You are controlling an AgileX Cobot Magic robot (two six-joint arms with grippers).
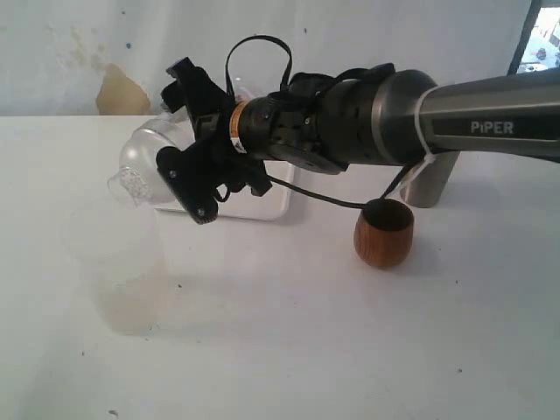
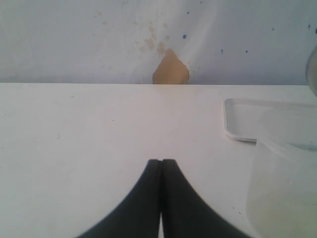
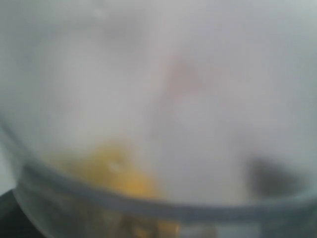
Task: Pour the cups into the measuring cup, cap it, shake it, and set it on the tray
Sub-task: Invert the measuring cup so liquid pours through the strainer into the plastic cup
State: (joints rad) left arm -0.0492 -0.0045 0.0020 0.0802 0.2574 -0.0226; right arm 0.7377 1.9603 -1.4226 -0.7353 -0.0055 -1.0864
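Note:
My right gripper (image 1: 171,140) reaches across to the left and is shut on the clear measuring cup (image 1: 144,162). It holds the cup in the air, tipped on its side, with white beads (image 1: 131,185) at the low end. In the right wrist view the cup's blurred wall (image 3: 173,99) fills the frame, with yellow bits (image 3: 119,176) inside. The brown wooden cup (image 1: 383,232) stands right of centre. The steel tumbler (image 1: 430,179) stands behind it, partly hidden by the arm. The white tray (image 1: 271,206) lies behind the gripper. My left gripper (image 2: 162,161) is shut and empty above bare table.
A wider frosted plastic cup (image 1: 122,271) stands on the table right below the tipped measuring cup; it also shows beside the left gripper (image 2: 285,188). The tray's corner (image 2: 242,119) lies beyond it. A brown stain (image 2: 170,69) marks the back wall.

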